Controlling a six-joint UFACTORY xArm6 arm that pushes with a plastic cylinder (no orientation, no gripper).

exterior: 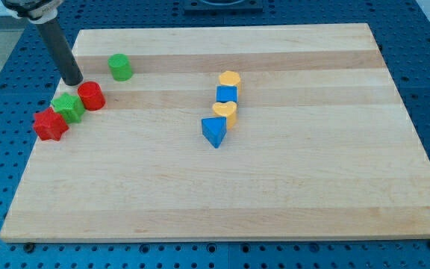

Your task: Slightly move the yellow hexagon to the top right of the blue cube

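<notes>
The yellow hexagon (230, 78) sits on the wooden board, touching the top edge of the blue cube (227, 95). Below the cube is a yellow heart (225, 113), and below that a blue triangular block (213, 131). These four form a short column near the board's middle. My tip (74, 81) is far to the view's left, just above and left of a red cylinder (92, 96), well away from the yellow hexagon.
A green cylinder (120, 67) stands right of my tip. A green star-like block (69, 106) and a red star-like block (51, 124) lie below-left of the red cylinder, near the left edge of the board (200, 202).
</notes>
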